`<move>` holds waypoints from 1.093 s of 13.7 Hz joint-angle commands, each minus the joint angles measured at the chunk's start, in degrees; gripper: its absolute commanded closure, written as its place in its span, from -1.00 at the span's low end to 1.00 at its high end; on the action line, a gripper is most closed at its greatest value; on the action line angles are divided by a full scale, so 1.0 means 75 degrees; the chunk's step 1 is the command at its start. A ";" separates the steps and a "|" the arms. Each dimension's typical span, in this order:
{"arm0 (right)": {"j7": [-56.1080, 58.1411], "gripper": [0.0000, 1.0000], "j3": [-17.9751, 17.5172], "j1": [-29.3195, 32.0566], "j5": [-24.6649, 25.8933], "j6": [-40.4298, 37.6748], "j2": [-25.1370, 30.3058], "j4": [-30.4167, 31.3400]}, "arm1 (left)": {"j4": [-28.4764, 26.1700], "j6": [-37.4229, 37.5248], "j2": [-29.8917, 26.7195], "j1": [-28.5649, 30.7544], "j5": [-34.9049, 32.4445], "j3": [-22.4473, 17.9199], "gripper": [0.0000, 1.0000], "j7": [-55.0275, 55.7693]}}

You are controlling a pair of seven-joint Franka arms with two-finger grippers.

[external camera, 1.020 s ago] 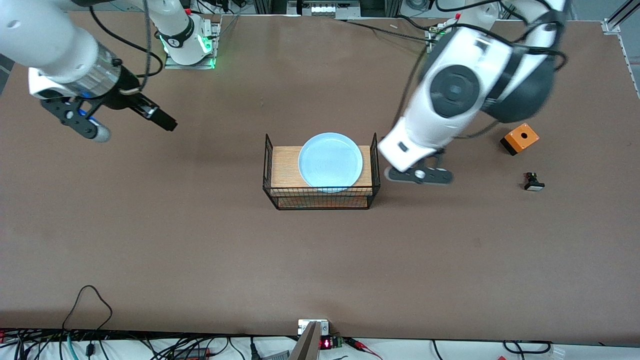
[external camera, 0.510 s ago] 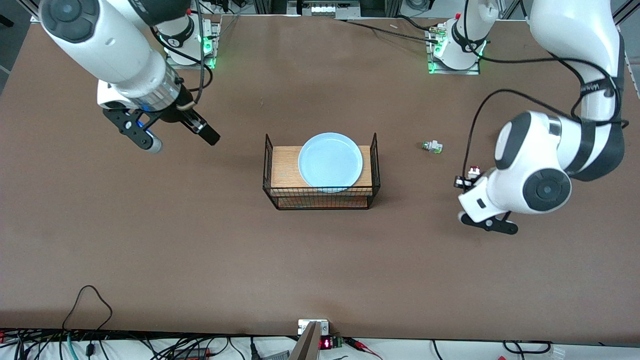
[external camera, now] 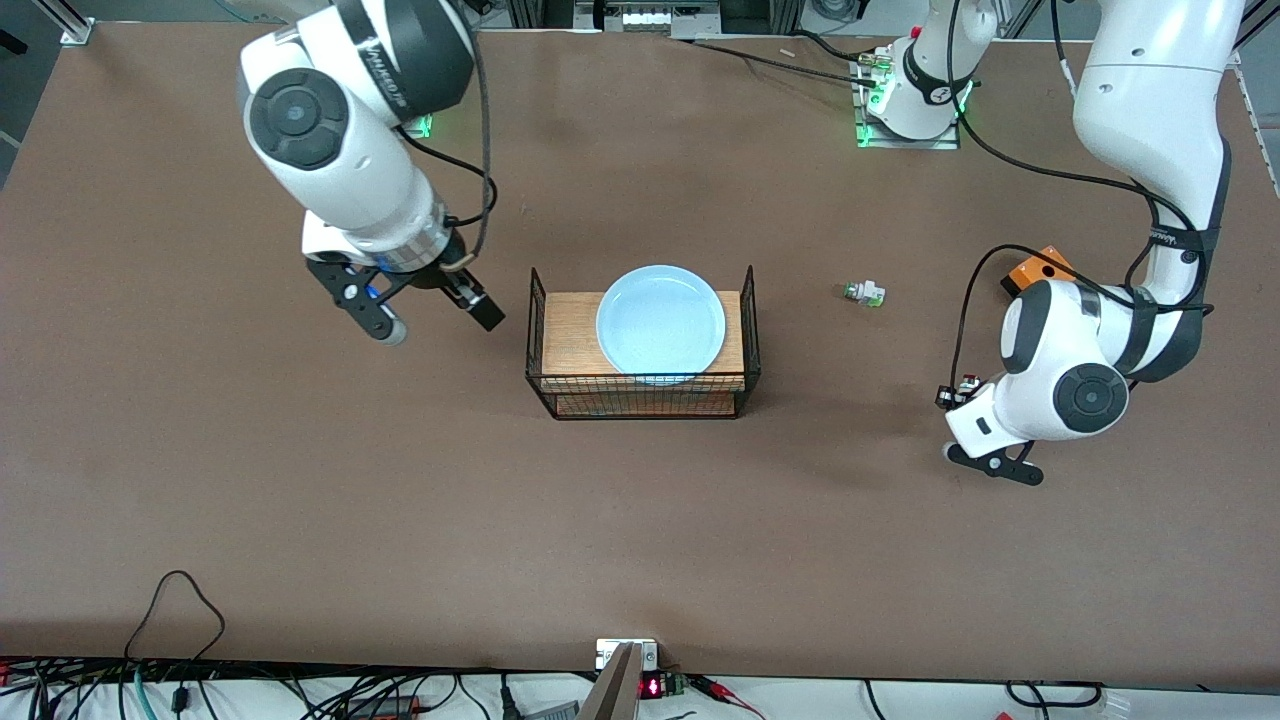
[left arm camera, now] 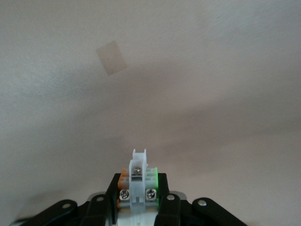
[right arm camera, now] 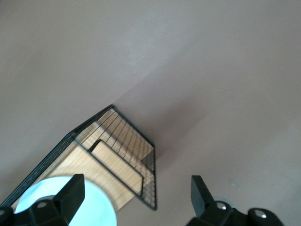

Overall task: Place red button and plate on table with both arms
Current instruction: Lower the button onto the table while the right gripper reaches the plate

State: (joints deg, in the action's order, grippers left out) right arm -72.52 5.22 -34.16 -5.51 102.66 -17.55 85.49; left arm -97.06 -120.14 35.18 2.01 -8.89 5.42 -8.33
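Note:
The light blue plate (external camera: pixel 660 322) lies on the wood-topped black wire rack (external camera: pixel 570 345) in the middle of the brown table (external camera: pixel 640 520). My right gripper (external camera: pixel 437 322) is open and empty, beside the rack toward the right arm's end. In the right wrist view its jaws (right arm camera: pixel 136 193) stand wide apart, with the plate (right arm camera: pixel 94 209) and the rack (right arm camera: pixel 123 146) close by. My left gripper (external camera: pixel 955 398) is over the table toward the left arm's end, shut on the red button (external camera: pixel 966 384). In the left wrist view the button's cream body with its green patch (left arm camera: pixel 138 181) sits between the fingers.
A white-green switch without a red cap (external camera: pixel 864 292) lies on the table between the rack and the left arm. An orange box (external camera: pixel 1030 268) shows partly under the left arm's elbow. Cables run along the table edge nearest the front camera.
The left arm has swung from beside the rack out to its own end of the table with the button. The right gripper has moved in close to the rack.

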 commanded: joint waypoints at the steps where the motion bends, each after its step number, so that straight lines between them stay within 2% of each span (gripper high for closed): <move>1: -0.0944 -1.00 0.0054 -0.0412 -0.0015 0.0058 -0.0074 -0.0149 | -0.0675 -0.0656 -0.0179 0.0188 -0.0151 0.0110 0.42 -0.0202; 3: -0.1486 -1.00 0.0054 -0.0624 -0.0026 0.0058 -0.0074 -0.0149 | -0.0688 -0.0716 -0.0027 0.0188 -0.0151 0.0110 0.42 -0.0202; 4: -0.1685 -1.00 0.0053 -0.0752 -0.0027 0.0058 -0.0074 -0.0172 | -0.0700 -0.0716 -0.0015 0.0188 -0.0151 0.0110 0.32 -0.0202; 5: -0.1837 -1.00 0.0053 -0.0939 -0.0015 0.0058 -0.0109 -0.0265 | -0.0688 -0.0716 -0.0015 0.0188 -0.0151 0.0110 0.06 -0.0202; 7: -0.1898 -1.00 0.0065 -0.1326 0.0067 0.0058 -0.0307 -0.0290 | -0.0665 -0.0635 -0.0050 0.0153 -0.0151 0.0121 -0.92 -0.0202; 8: -0.1932 -1.00 0.0077 -0.1595 0.0241 0.0070 -0.0436 -0.0301 | -0.0641 -0.0530 -0.0108 0.0142 -0.0151 0.0145 -1.00 -0.0202; 10: -0.2084 -1.00 0.0065 -0.1983 0.1002 0.0093 -0.0671 -0.0301 | -0.0432 -0.0039 -0.0225 0.0072 -0.0151 0.0215 -1.00 -0.0120; 15: -0.2823 -1.00 0.0065 -0.2171 0.1052 0.0315 -0.1292 -0.0477 | 0.0424 0.1322 -0.0846 0.0071 -0.0116 0.0461 -1.00 -0.0155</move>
State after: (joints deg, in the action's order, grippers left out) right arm -91.97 5.22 -50.00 1.56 104.45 -25.07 84.38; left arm -95.60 -113.52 31.13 2.58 -8.89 8.51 -9.19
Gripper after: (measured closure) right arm 0.000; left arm 0.000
